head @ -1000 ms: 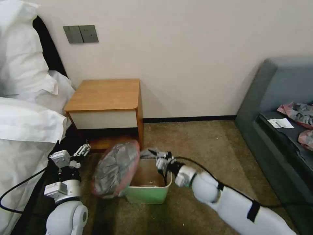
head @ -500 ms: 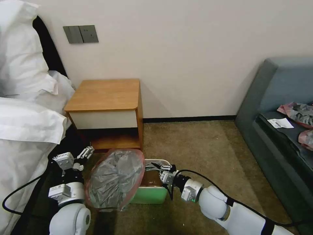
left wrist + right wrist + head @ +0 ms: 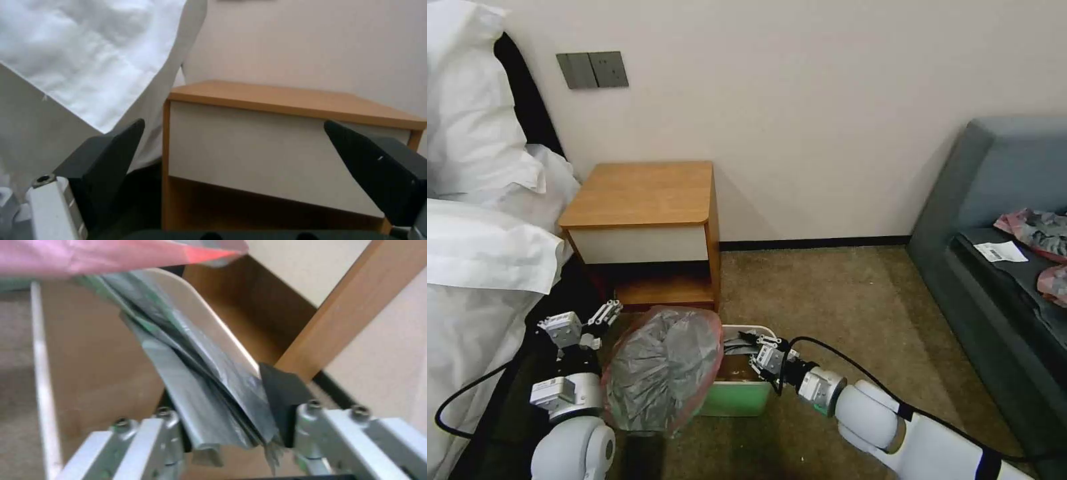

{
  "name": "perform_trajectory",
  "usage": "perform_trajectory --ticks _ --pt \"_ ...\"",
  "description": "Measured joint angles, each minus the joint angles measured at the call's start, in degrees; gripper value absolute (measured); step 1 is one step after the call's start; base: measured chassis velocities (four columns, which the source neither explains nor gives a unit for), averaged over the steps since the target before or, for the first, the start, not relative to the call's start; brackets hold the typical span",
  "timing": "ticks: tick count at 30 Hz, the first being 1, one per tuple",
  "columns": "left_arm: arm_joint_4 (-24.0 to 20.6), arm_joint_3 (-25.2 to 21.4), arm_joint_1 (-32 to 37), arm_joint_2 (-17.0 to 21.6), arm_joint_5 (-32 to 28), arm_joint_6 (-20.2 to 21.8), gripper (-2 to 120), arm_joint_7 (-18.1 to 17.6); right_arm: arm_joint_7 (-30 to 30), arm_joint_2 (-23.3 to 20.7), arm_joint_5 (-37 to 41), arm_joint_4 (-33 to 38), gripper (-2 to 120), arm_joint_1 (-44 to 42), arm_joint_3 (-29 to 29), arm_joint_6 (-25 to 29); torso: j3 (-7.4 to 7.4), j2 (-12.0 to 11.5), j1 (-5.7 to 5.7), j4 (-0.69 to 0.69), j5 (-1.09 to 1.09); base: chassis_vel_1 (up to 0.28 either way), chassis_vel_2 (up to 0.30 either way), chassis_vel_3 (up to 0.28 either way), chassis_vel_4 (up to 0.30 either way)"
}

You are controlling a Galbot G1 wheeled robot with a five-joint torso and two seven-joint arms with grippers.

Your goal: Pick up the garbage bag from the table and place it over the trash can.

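Note:
The garbage bag [image 3: 660,370], grey with a pink-red rim band, billows over the left side of the trash can [image 3: 740,399] on the carpet. A strip of the garbage bag [image 3: 213,373] runs along the can's far rim [image 3: 200,313] into my right gripper [image 3: 764,355], which is opening around it at the can's right side. In the right wrist view the gripper [image 3: 227,430] has the folded grey film between its fingers beside the rim. My left gripper [image 3: 595,319] hangs open and empty left of the bag. Its fingers [image 3: 106,160] frame the table [image 3: 285,100]. The table [image 3: 640,193] stands behind the can.
A bed with white bedding [image 3: 480,253] borders the left arm. A grey sofa [image 3: 1000,267] on the right carries pink-and-grey wads [image 3: 1037,230] and a paper slip [image 3: 1000,251]. Open carpet [image 3: 827,293] lies between table and sofa.
My right gripper drew back toward me and lower with the bag's edge. The bag's body shifted a little but stayed slumped over the can's left side. The left gripper barely shifted.

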Motion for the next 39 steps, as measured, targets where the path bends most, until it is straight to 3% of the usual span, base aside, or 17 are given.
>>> perform_trajectory --ticks 6,16,39 --pt "0.0 0.2 -0.2 0.1 0.4 0.1 100 0.0 -2.0 -2.7 7.4 2.2 64 2.6 -1.0 -4.8 0.0 0.0 0.0 0.0 0.0 0.0 0.0 0.0 0.0" --pt "0.3 0.5 -1.3 0.4 0.5 0.8 100 0.0 -2.9 -5.4 9.6 3.6 97 2.6 0.8 -5.4 0.0 0.0 0.0 0.0 0.0 0.0 0.0 0.0 0.0" --pt "0.6 0.6 -1.5 -0.2 1.5 0.8 100 0.1 -6.6 -8.6 12.4 4.2 100 0.7 5.7 -6.3 0.0 0.0 0.01 0.0 0.0 0.0 0.0 0.0 0.0"
